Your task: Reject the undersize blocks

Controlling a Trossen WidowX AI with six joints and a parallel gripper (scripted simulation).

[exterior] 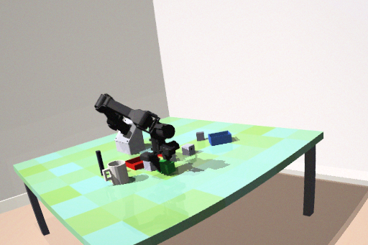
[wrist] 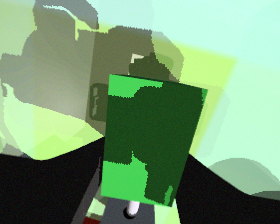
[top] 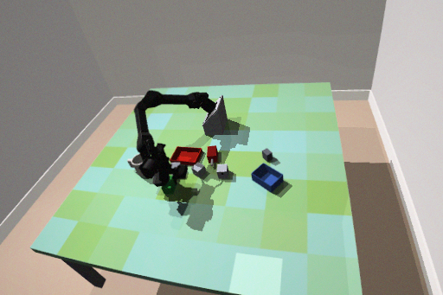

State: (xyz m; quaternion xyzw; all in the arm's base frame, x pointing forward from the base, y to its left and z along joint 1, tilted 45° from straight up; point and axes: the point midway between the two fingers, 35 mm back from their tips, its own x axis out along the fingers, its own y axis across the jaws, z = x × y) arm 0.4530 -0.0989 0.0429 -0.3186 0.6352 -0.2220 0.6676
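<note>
My gripper (top: 170, 177) (exterior: 160, 160) (wrist: 143, 141) is shut on the green GO gauge (top: 169, 186) (exterior: 167, 167) (wrist: 156, 125), low over the table. In the wrist view the gauge's pale pin (wrist: 134, 206) points at a steel block (wrist: 115, 216), its tip at the edge of the dark hole; whether it is inside is unclear. That block also shows beside the gripper (top: 175, 164) (exterior: 149, 165). More steel blocks stand to the right, one (top: 199, 169), another (top: 222, 171) (exterior: 187, 149) and a farther one (top: 267, 155) (exterior: 200, 136). The red reject tray (top: 186, 157) (exterior: 134, 164) looks empty.
A red block-shaped piece (top: 212, 153) with a pale pin stands right of the red tray. A blue tray (top: 267, 176) (exterior: 220, 138) is at the right. A mug (top: 137, 161) (exterior: 118, 173) and an upright black stick (exterior: 100, 163) stand near the arm. The grey wedge (top: 215, 119) (exterior: 130, 143) carries the arm.
</note>
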